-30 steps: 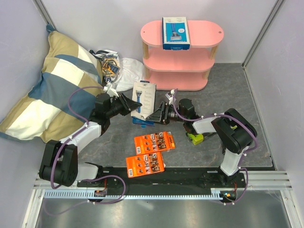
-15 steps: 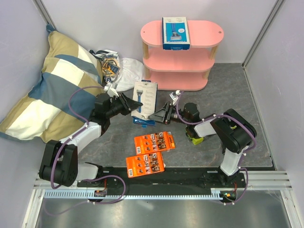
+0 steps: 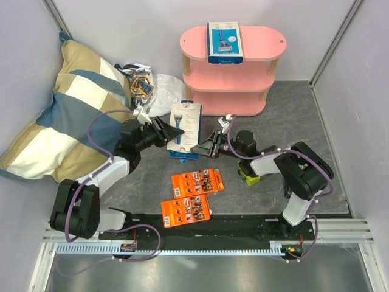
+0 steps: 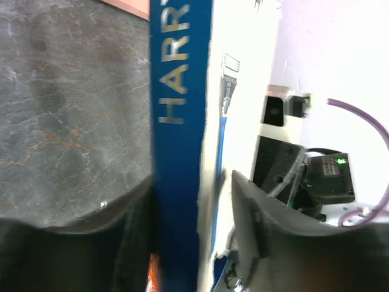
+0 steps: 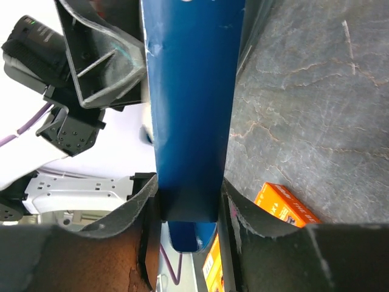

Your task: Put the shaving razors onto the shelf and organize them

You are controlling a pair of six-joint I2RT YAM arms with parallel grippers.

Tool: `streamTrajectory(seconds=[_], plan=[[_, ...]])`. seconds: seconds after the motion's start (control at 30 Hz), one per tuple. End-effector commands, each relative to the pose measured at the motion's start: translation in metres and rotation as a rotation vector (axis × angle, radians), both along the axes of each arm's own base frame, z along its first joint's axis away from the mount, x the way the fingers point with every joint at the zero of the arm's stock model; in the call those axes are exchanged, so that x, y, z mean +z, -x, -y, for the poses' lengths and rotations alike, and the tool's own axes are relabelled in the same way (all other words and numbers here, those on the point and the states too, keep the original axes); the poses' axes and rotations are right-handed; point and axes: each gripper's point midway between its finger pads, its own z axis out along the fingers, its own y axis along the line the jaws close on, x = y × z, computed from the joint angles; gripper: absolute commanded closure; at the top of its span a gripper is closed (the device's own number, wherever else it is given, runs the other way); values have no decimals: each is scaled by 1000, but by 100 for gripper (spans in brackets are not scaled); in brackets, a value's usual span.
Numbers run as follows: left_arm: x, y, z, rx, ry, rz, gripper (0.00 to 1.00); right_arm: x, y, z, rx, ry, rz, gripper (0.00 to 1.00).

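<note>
**Operator:** Which hand has the pack?

**Coach:** Your right gripper [image 3: 205, 145]. In its wrist view both fingers [image 5: 240, 225] press against the dark blue sides of the white box [image 3: 185, 125], so that grip is clenched on the pack. Your left gripper [image 3: 163, 132] sits at the opposite edge with its jaws apart. The left wrist view shows a clear gap between one finger [image 4: 258, 225] and the box face, so treat the left as released.

**Operator:** Where exactly is the box?

**Coach:** It stands on edge between your two grippers, mid-table, in front of the shelf [image 3: 261, 38] and apart from it. I can't tell whether its lower edge touches the table [image 3: 304, 121].

**Operator:** How do I carry this step through cleanly?

**Coach:** My judgement is to draw the left straight back along its own axis before the right moves, so no finger catches the edge and twists the pack. Your right holds low on the box's right edge, so expect the box to want to pivot. Lift slowly and keep the face vertical.

**Operator:** And where does it go?

**Coach:** The blue box [image 3: 225, 41] lies in the middle of the top board, with bare pink on either side. I see nothing on the visible fronts of the lower tiers. Set this one beside the blue box with the faces matching. The farther orange card [image 3: 197, 181], the nearer orange card [image 3: 185, 210] and the lime-green box [image 3: 249, 177] under your right arm lie on the table for later.
</note>
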Motion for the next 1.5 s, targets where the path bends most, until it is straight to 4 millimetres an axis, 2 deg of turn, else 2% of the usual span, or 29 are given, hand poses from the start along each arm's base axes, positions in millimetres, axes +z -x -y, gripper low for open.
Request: streamTrajectory(seconds=[0.0, 0.07, 0.1, 0.17, 0.23, 0.27, 0.33, 0.4, 0.43, 0.47, 0.6, 0.63, 0.7, 0.87, 0.97, 1.13, 1.27, 1.3, 1.37, 1.4, 1.43, 1.47], plan=[[17, -1, -3, 0, -47, 102, 27, 26, 3, -1, 6, 17, 123, 73], [10, -3, -10, 31, -110, 99, 22, 20, 3, 1, 6, 71, 125, 73], [18, -4, -14, 48, -124, 124, 17, 26, 3, 2, 0, 76, 144, 73], [20, -6, -22, 82, -175, 148, 14, 29, 4, 5, 0, 112, 157, 73], [34, -7, -30, 120, -194, 191, 10, 26, 6, 7, 3, 151, 143, 73], [36, -6, -32, 125, -210, 200, 9, 33, 8, 9, 5, 154, 174, 73], [51, -7, -38, 153, -227, 240, 8, 35, 11, 12, 13, 183, 169, 73], [60, -10, -44, 170, -257, 255, 7, 49, 18, 16, 23, 193, 223, 73], [64, -12, -48, 188, -272, 260, 6, 47, 21, 19, 33, 225, 203, 73], [68, -12, -50, 194, -284, 269, 6, 59, 26, 22, 38, 226, 241, 73], [85, -19, -58, 224, -292, 294, 4, 87, 40, 30, 80, 253, 342, 73], [88, -20, -59, 227, -293, 298, 4, 102, 40, 31, 80, 241, 373, 73], [96, -24, -63, 240, -290, 309, 4, 118, 49, 33, 101, 228, 397, 72], [115, -29, -70, 260, -281, 341, 3, 165, 53, 35, 108, 206, 475, 72], [130, -31, -81, 303, -269, 356, 3, 182, 47, 38, 85, 214, 506, 72], [162, -25, -97, 368, -260, 434, 3, 190, 28, 47, 35, 259, 483, 72], [181, -21, -99, 378, -255, 485, 2, 209, -2, 62, -38, 261, 478, 72], [182, -21, -99, 378, -256, 487, 2, 226, -7, 65, -56, 243, 499, 72], [184, -25, -98, 371, -258, 486, 1, 238, -24, 75, -88, 244, 501, 72], [183, -27, -97, 366, -256, 483, 1, 260, -28, 79, -108, 229, 545, 72], [183, -28, -95, 352, -253, 481, 1, 267, -33, 83, -120, 231, 551, 72], [180, -32, -92, 340, -253, 469, 1, 271, -46, 91, -147, 241, 548, 72]])
